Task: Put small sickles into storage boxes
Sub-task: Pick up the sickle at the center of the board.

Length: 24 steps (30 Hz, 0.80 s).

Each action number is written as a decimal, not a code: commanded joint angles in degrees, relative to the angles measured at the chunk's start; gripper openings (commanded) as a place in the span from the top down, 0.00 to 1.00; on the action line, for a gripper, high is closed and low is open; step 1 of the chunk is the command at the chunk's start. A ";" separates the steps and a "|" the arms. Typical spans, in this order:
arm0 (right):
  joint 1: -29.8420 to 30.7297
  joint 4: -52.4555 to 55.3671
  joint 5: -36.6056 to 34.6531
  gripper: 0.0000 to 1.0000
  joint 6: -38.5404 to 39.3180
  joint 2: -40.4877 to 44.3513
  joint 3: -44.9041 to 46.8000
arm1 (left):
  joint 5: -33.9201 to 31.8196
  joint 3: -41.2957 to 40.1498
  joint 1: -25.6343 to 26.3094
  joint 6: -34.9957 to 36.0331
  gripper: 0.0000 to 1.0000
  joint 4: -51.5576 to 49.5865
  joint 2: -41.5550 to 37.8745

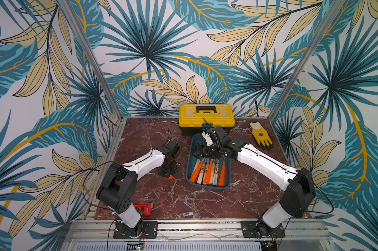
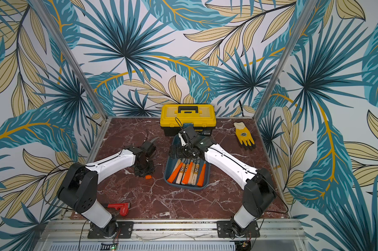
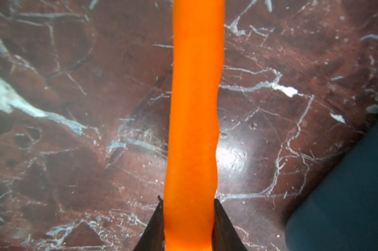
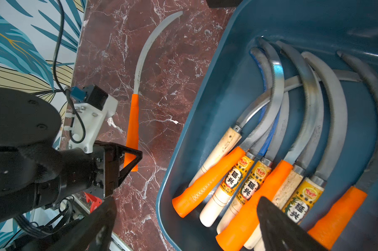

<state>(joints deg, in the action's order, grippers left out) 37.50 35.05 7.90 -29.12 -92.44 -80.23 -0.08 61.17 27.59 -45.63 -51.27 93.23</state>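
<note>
One small sickle with an orange handle (image 3: 194,108) and a pale curved blade (image 4: 149,43) lies along the marble table, left of the storage box. My left gripper (image 3: 189,217) is shut on the butt end of this handle, one finger on each side. It shows in the right wrist view too, left gripper (image 4: 128,160). The storage box (image 1: 227,184) is a dark teal tray holding several sickles (image 4: 270,173) side by side, with handles toward the front. My right gripper (image 4: 187,208) hovers open over the tray's left rim, holding nothing. In both top views it hides the blades.
A yellow-and-black toolbox (image 1: 206,116) stands just behind the tray at the back edge. A yellow glove (image 1: 262,135) lies at the back right. A red clamp-like tool (image 1: 143,207) lies by the left arm's base near the front edge.
</note>
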 commanded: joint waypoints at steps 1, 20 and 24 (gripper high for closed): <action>0.36 0.98 -1.27 0.00 -1.05 2.16 1.42 | 0.08 -1.19 1.00 0.27 0.93 -0.11 -2.86; 0.45 3.33 -6.13 0.00 -3.31 11.75 7.65 | -0.18 -0.03 10.04 -0.34 0.99 -5.31 -9.31; 0.43 4.80 -7.49 0.01 -3.30 14.06 9.16 | -0.19 2.54 12.53 -0.49 0.99 -6.63 -8.61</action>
<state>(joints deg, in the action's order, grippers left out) 37.60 37.15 2.52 -31.94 -80.16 -72.84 0.21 60.82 38.87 -45.87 -56.66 85.10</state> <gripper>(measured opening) 0.994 0.310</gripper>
